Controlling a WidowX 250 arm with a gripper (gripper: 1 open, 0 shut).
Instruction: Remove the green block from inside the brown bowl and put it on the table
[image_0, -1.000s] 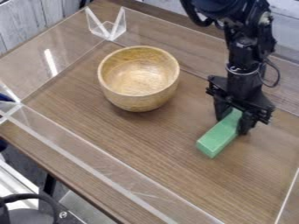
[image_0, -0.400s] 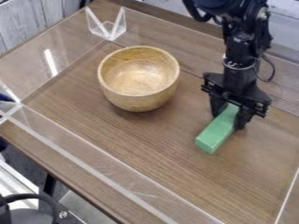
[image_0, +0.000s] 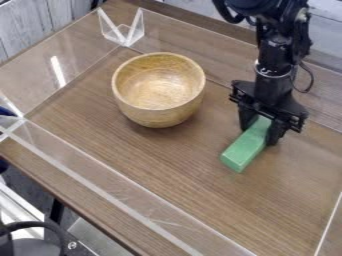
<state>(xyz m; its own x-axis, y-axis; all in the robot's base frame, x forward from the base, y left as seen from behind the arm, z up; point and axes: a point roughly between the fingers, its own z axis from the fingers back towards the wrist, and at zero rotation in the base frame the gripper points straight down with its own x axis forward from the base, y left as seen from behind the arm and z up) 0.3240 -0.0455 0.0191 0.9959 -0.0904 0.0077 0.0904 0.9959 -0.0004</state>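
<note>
The green block (image_0: 246, 152) is a bright green bar lying on the table (image_0: 120, 165), to the right of the brown bowl (image_0: 159, 89). Its far end sits between the black fingers of my gripper (image_0: 267, 128), which points straight down and is shut on that end. The near end of the block rests on the wood. The light wooden bowl stands upright with nothing showing inside it, and it is well apart from the block and the gripper.
Clear acrylic walls (image_0: 47, 62) run along the table's edges. A small clear folded piece (image_0: 120, 28) stands at the far left corner. The black arm (image_0: 278, 40) rises from the gripper toward the top right.
The gripper has rolled slightly with the green block in it, so the block's angle on the table has shifted a little. The bowl has not moved.
</note>
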